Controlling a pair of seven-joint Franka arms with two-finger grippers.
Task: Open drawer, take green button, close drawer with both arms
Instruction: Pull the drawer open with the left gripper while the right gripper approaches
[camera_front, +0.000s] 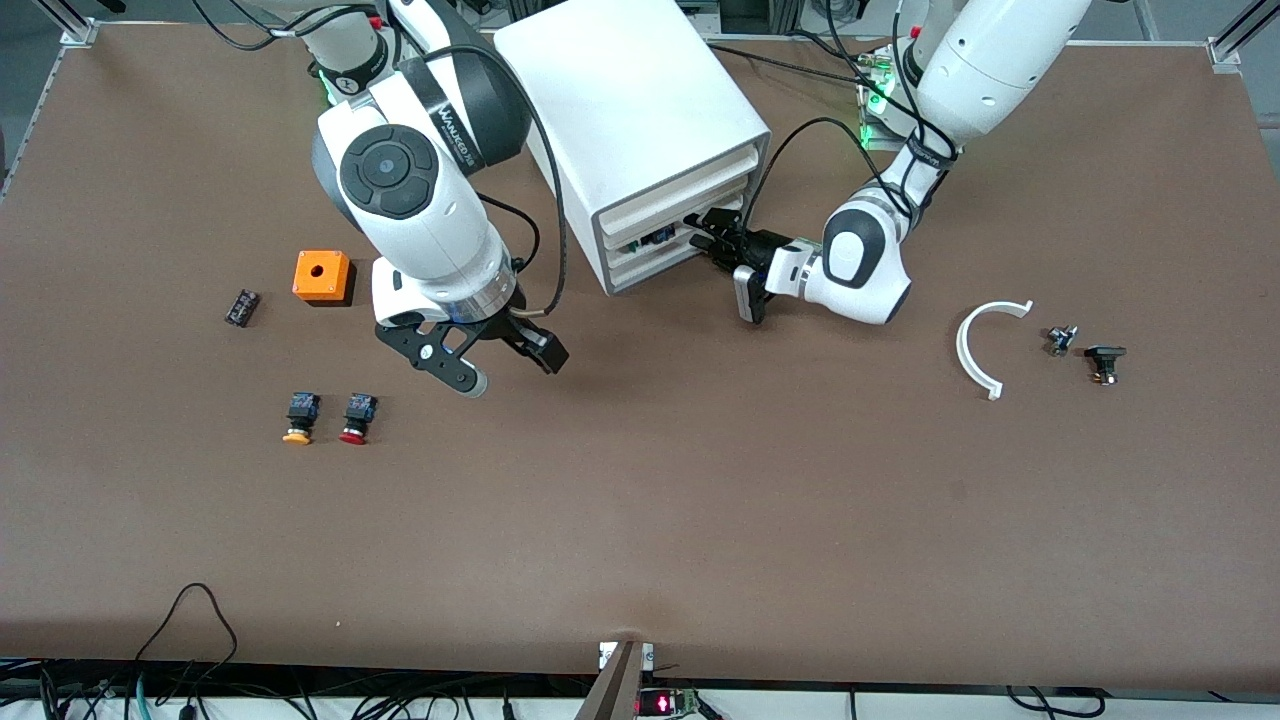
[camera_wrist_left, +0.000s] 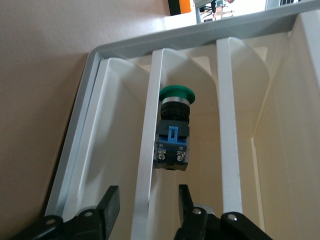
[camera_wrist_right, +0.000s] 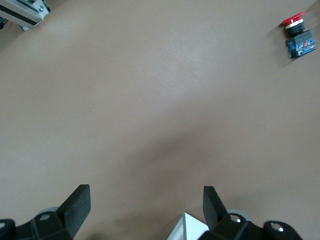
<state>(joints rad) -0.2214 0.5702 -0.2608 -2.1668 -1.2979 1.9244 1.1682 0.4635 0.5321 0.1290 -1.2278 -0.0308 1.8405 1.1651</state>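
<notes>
The white cabinet (camera_front: 620, 100) stands toward the robots' bases. The drawer (camera_front: 632, 250) is its middle one, and its front sits about level with the other two. The button (camera_wrist_left: 172, 132), with a green cap and a black-and-blue body, lies inside the drawer (camera_wrist_left: 148, 150). In the front view its green cap shows beside its blue body (camera_front: 655, 238). My left gripper (camera_front: 700, 232) is at the drawer's front, open (camera_wrist_left: 146, 205), with one finger on each side of the white front rim. My right gripper (camera_front: 515, 372) hangs open (camera_wrist_right: 145, 200) and empty over bare table beside the cabinet.
A red-capped button (camera_front: 357, 418) (camera_wrist_right: 297, 37) and a yellow-orange-capped one (camera_front: 299, 417) lie toward the right arm's end. An orange box (camera_front: 322, 275) and a small black part (camera_front: 241, 307) lie there too. A white curved piece (camera_front: 985, 345) and two small parts (camera_front: 1105, 363) lie toward the left arm's end.
</notes>
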